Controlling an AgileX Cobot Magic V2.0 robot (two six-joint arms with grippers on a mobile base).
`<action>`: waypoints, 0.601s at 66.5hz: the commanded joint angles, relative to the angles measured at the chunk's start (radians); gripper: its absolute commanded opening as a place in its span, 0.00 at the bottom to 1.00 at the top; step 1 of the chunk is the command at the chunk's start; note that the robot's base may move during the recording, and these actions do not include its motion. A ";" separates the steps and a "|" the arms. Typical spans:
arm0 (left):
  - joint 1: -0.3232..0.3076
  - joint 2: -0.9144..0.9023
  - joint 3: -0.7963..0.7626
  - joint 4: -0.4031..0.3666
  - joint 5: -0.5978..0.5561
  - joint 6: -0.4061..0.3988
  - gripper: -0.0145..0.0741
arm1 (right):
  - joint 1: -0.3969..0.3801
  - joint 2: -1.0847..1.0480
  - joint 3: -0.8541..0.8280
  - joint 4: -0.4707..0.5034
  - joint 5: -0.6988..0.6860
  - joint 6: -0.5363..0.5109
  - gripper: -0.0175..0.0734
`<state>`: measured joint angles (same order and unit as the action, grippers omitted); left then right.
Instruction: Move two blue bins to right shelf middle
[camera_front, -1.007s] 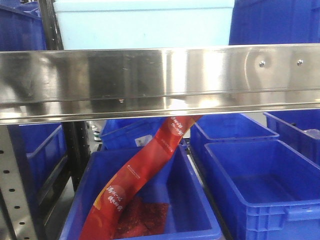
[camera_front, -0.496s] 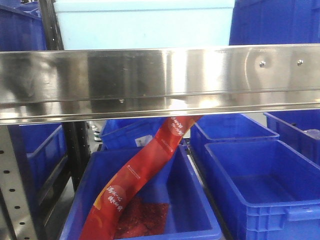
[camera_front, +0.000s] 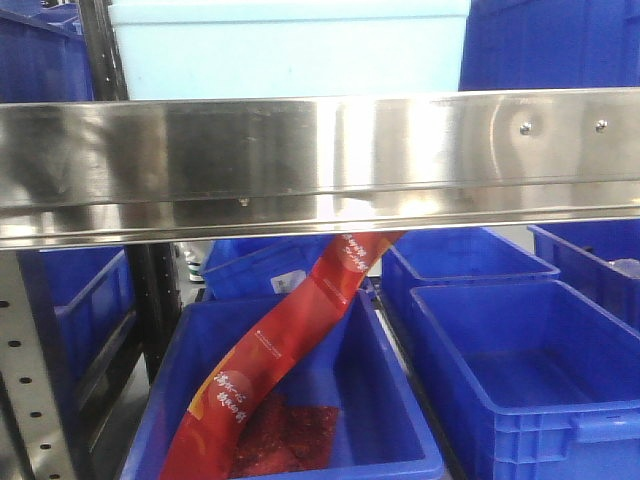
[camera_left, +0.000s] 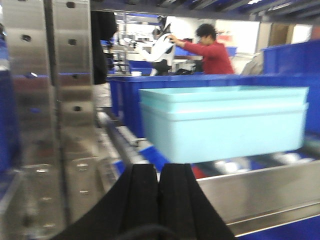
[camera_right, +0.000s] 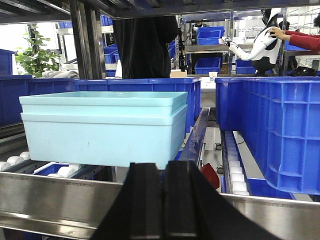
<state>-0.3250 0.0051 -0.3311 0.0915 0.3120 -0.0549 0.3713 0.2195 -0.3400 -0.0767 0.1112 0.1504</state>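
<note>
Two stacked light-blue bins (camera_right: 100, 127) sit on the roller shelf behind a steel rail (camera_right: 60, 197). They also show in the left wrist view (camera_left: 225, 122) and at the top of the front view (camera_front: 290, 45). My left gripper (camera_left: 159, 172) is shut and empty, in front of the rail, below the bins' left end. My right gripper (camera_right: 164, 172) is shut and empty, below the bins' right front corner. Neither gripper shows in the front view.
A dark blue crate (camera_right: 272, 130) stands right of the light-blue bins. A steel upright (camera_left: 45, 115) stands at the left. Below the rail (camera_front: 320, 160), dark blue crates (camera_front: 520, 380) sit side by side; one (camera_front: 390, 440) holds a red packet strip (camera_front: 290, 340). A person works in the background.
</note>
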 joint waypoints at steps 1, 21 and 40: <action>0.037 -0.005 0.020 0.071 -0.024 0.000 0.04 | -0.003 -0.006 0.002 -0.008 -0.009 -0.002 0.01; 0.267 -0.005 0.238 -0.039 -0.186 0.000 0.04 | -0.003 -0.006 0.002 -0.008 -0.009 -0.002 0.01; 0.307 -0.005 0.331 -0.033 -0.267 0.000 0.04 | -0.003 -0.006 0.002 -0.008 -0.009 -0.002 0.01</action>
<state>-0.0213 0.0051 -0.0014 0.0587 0.0666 -0.0549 0.3713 0.2195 -0.3400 -0.0767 0.1112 0.1504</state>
